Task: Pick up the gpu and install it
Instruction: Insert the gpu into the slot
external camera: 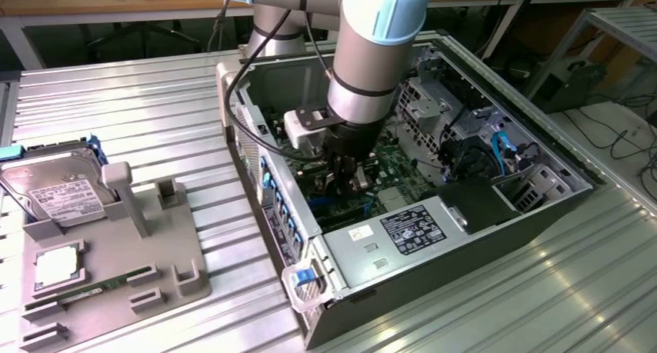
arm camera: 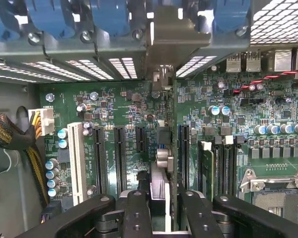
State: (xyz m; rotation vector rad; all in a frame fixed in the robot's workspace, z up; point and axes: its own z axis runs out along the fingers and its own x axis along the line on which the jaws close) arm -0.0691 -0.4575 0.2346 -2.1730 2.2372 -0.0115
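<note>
I have the arm reaching down into the open computer case [external camera: 534, 168], which lies on its side on the ribbed metal table [external camera: 134, 99]. The gripper [external camera: 349, 172] sits low over the green motherboard [external camera: 395, 157], deep in the case.

In the wrist view the gripper [arm camera: 161, 208] is pinching the gpu [arm camera: 163, 114] edge-on between its black fingers [arm camera: 136, 213]. The card stands upright, seen as a thin dark line running away from the fingers. Its silver bracket [arm camera: 171, 34] is up against the case's rear slot wall. The card stands over the motherboard [arm camera: 248, 129], among the black expansion slots [arm camera: 120, 153]; whether it is seated I cannot tell.

On the exterior view's left, a grey holder tray [external camera: 154, 261] carries a silver hard drive [external camera: 57, 188] and a green memory stick [external camera: 92, 288], well apart from the case.
</note>
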